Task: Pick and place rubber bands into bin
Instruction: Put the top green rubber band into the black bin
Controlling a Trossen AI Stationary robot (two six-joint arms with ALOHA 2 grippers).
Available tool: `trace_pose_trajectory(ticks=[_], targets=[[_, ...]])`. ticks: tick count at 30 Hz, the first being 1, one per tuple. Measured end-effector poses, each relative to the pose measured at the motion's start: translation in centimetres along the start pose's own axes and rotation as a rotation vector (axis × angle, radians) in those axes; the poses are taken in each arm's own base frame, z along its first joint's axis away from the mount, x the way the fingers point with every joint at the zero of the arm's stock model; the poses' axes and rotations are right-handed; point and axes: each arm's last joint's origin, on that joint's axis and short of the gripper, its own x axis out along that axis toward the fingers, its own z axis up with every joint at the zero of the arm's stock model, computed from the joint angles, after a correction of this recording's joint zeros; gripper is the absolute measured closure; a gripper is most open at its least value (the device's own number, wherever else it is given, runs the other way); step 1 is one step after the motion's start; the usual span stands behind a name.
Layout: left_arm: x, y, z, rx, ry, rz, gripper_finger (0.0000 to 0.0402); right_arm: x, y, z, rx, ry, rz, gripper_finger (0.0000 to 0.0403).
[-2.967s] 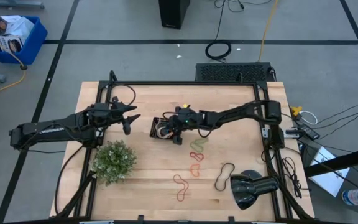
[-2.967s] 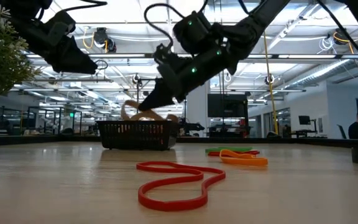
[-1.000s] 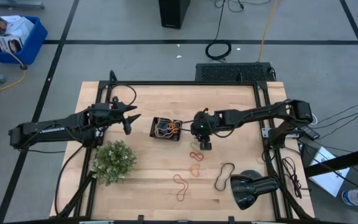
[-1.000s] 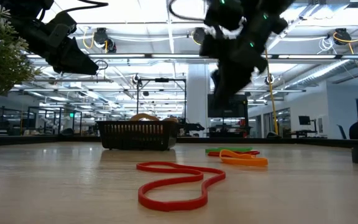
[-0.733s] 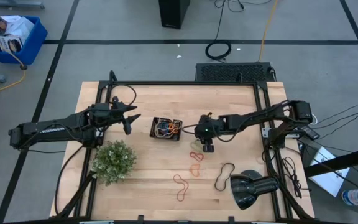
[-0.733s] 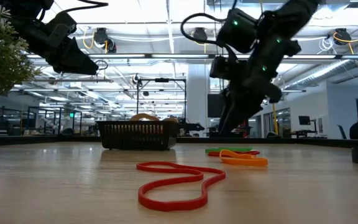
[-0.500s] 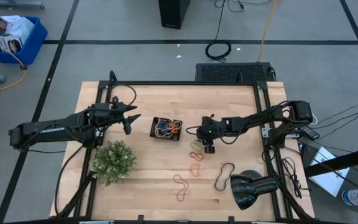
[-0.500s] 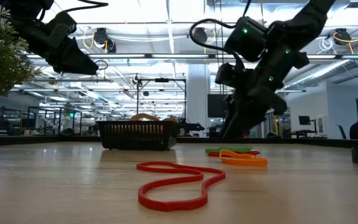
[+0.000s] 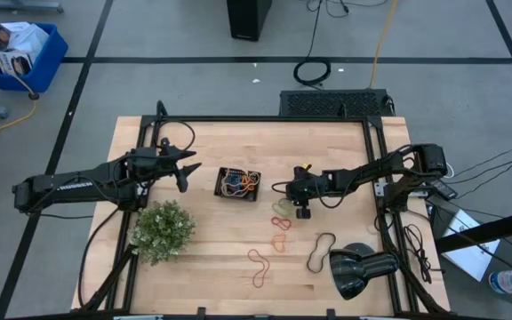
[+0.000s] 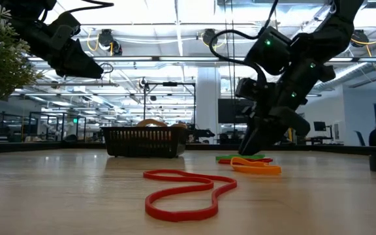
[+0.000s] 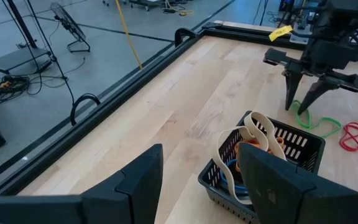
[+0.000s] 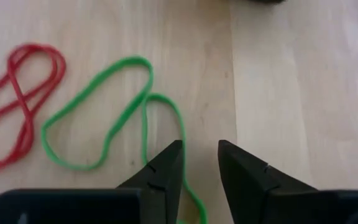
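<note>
My right gripper [image 12: 199, 152] points down at the table to the right of the bin [image 9: 238, 184], open by a narrow gap over a green rubber band [image 12: 98, 134]. Its fingertips reach table level in the low view [image 10: 250, 151]. Red [image 9: 280, 222], orange [image 9: 280, 242], another red [image 10: 185, 192] and black [image 9: 320, 252] rubber bands lie flat on the wood nearer the front. The bin holds several bands, a tan one [image 11: 253, 134] sticking up. My left gripper [image 9: 188, 172] hangs open above the table, left of the bin. My right gripper comes at the green band from above, pointing down. One strand of the band [image 12: 180, 127] runs under the tip of one finger [image 12: 169, 165] into the gap. The finger hides the spot, so I cannot tell whether it touches. The band lies flat on the table.
A small green plant [image 9: 162, 229] stands near the left front. A black lamp-like object [image 9: 363, 271] lies at the right front corner. A black frame [image 9: 376, 160] runs around the tabletop. A blue crate [image 9: 20, 53] sits on the floor beyond the table.
My right gripper has come down from well above the table to table level at the green band, moving far from over the bin toward the table's right edge. The bands on the table have not moved.
</note>
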Motion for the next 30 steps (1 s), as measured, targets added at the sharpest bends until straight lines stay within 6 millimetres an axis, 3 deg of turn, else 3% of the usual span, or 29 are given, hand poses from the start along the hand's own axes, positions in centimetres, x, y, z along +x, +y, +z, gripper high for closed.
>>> trace_pose_trajectory(ticks=[7, 17, 30], targets=[[0.0, 0.0, 0.0, 0.0, 0.0, 0.0, 0.0185, 0.1, -0.1, -0.9, 0.043, 0.005, 0.002, 0.0343], [0.0, 0.0, 0.0, 0.0, 0.0, 0.0, 0.0185, 0.1, 0.0, -0.8, 0.066, -0.022, 0.069, 0.0398], [0.0, 0.0, 0.0, 0.0, 0.0, 0.001, 0.0185, -0.1, -0.2, 0.8, 0.093, -0.184, 0.057, 0.0402]])
